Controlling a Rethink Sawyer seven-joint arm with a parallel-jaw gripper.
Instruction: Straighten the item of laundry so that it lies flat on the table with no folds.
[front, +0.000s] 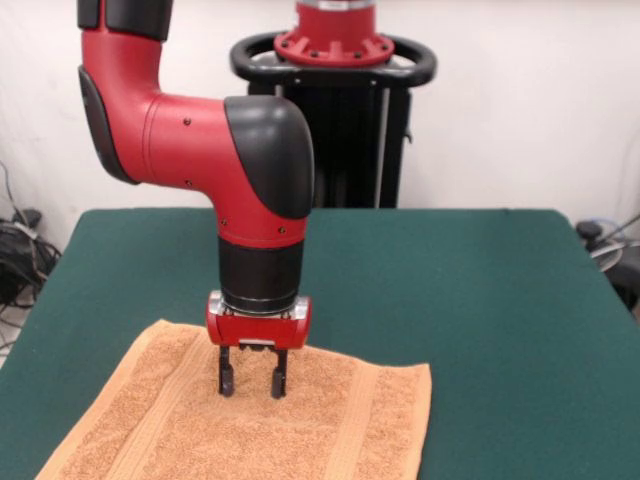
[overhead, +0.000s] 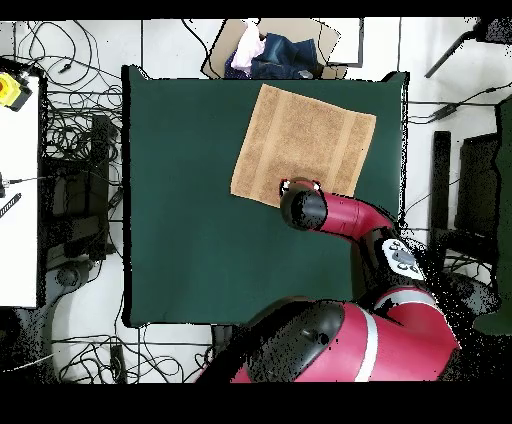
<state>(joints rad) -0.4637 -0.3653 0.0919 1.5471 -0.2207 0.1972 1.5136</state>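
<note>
Nearest the front camera lies the one towel (front: 270, 425), an orange-tan terry cloth spread on the near left part of the green tabletop (front: 480, 290). Its near end runs off the bottom of the front view, so from there I cannot see that edge. From overhead the whole cloth shows as a slightly turned square, lying near the tabletop edge farthest from the robot's base. It looks flat already: two woven bands run straight along it, and I see no fold or turned-back corner. A little rumpling near the far edge is possible, but I cannot tell.

Just beyond the towel's middle, toward its far edge, the single tool (front: 252, 381) stands upright with its two dark fingers (front: 227, 380) spread apart, tips resting on or just above the pile. They pinch nothing. I judge it is placed there either to press and smooth the cloth or because it has let go; the task seems nearly done.

Above it the one red and black arm (front: 200, 140) bends down from the upper left. Farthest back stands the black pedestal (front: 345, 120) against the white wall. Overhead, a box of bundled clothes (overhead: 275, 50) sits beyond the tabletop.
</note>
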